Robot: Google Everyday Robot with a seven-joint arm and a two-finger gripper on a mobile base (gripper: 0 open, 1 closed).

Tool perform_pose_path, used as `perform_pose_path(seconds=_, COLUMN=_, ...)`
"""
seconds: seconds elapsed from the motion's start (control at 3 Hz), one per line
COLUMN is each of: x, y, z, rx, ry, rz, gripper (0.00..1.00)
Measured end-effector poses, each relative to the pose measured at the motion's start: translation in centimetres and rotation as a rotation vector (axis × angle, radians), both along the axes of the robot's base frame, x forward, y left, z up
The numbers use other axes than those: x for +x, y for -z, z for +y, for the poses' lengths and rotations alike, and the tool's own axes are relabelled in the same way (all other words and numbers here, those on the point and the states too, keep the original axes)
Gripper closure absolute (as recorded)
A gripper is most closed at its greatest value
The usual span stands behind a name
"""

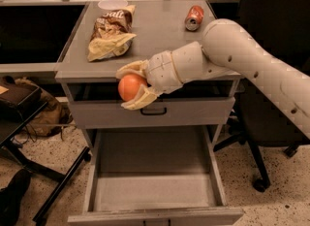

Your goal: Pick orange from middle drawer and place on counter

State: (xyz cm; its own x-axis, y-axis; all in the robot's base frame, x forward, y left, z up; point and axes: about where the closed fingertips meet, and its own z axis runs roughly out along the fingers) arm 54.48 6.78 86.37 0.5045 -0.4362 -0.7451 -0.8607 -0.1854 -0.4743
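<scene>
The orange (130,87) is held between the cream fingers of my gripper (134,86), which is shut on it. The gripper is in front of the counter's (155,31) front edge, at about the edge's height, left of centre. My white arm reaches in from the right across the counter's front right part. The middle drawer (152,191) is pulled out below, its flat grey floor bare.
A brown and yellow chip bag (112,33) lies on the counter's left part with a white dish (112,3) behind it. A red soda can (194,17) lies at the back right. A black office chair (271,123) stands to the right, dark bags on the floor at left.
</scene>
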Motion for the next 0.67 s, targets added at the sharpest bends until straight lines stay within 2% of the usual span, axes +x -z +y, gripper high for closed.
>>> perform_pose_path(seconds=0.33, x=3.5, y=-1.8, z=-0.4, rx=0.025, ry=0.038, rz=-0.048, gripper=1.0)
perform_pose_path(seconds=0.67, x=8.9, y=-3.6, z=-1.4, rx=0.004, ry=0.166, rz=-0.132, gripper=1.0)
